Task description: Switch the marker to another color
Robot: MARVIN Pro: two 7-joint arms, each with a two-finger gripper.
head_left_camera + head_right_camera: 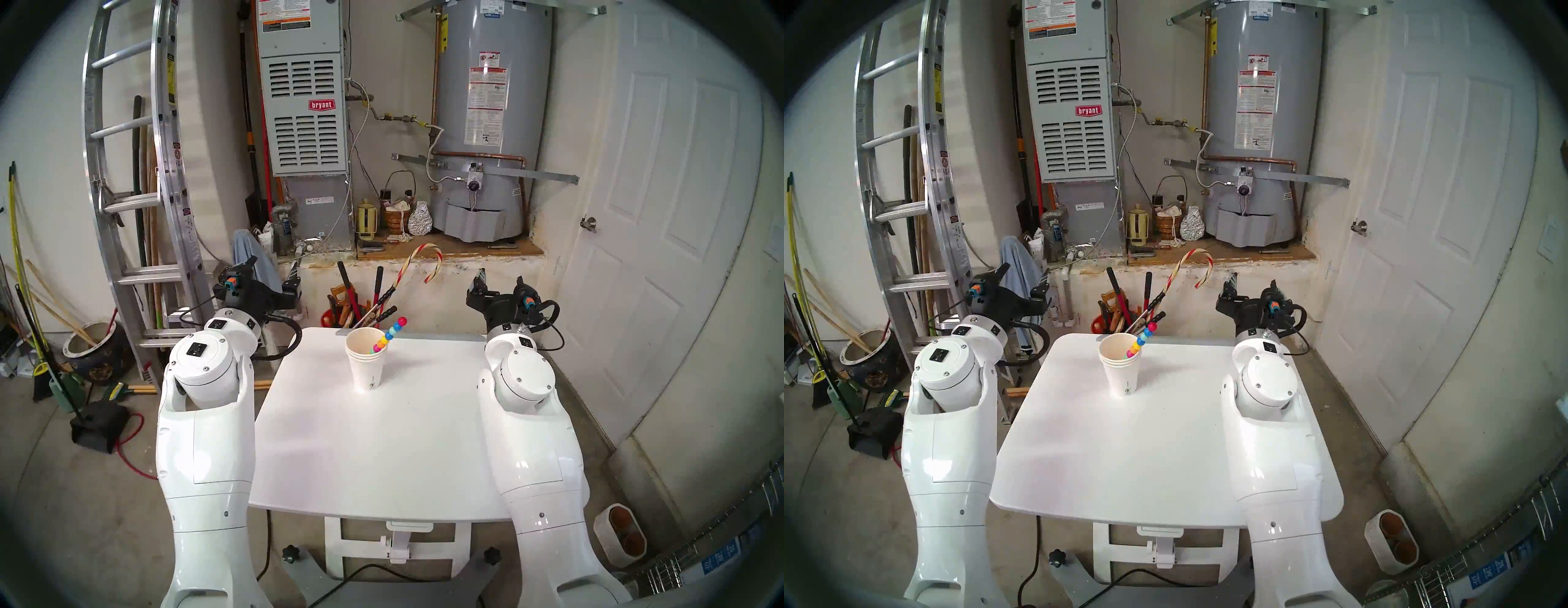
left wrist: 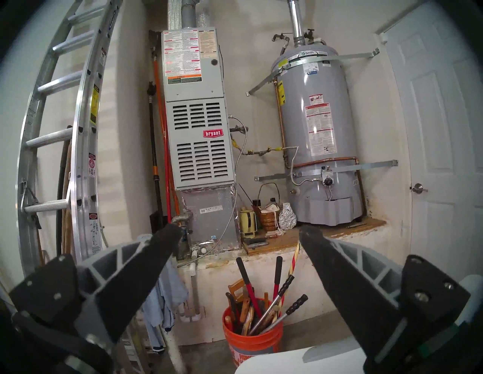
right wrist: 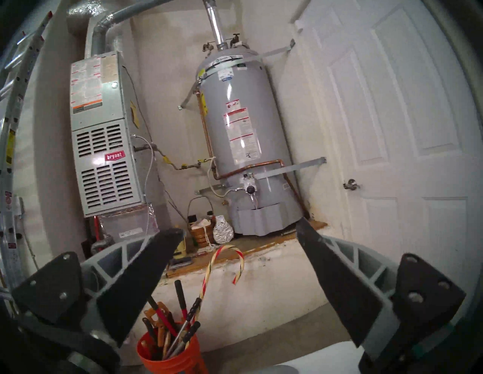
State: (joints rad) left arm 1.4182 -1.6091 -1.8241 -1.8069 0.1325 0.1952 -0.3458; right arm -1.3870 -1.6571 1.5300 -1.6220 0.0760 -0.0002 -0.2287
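Note:
The marker (image 1: 390, 335), a slim stick of bead-like segments in red, blue, teal, yellow and pink, stands tilted to the right in a stack of white paper cups (image 1: 368, 369) at the back middle of the white table (image 1: 382, 458). It also shows in the head right view (image 1: 1142, 338). My left gripper (image 1: 292, 286) hangs past the table's back left corner, open and empty (image 2: 239, 232). My right gripper (image 1: 483, 286) hangs past the back right corner, open and empty (image 3: 239, 229). Both point at the back wall, well apart from the cups. The marker is out of both wrist views.
An orange bucket (image 2: 252, 339) of long-handled tools with a red-and-white striped candy cane (image 1: 424, 263) stands on the floor just behind the table. A furnace, a water heater (image 1: 488, 106) on a ledge, a ladder (image 1: 140, 170) at the left and a white door (image 1: 662, 212) at the right surround it.

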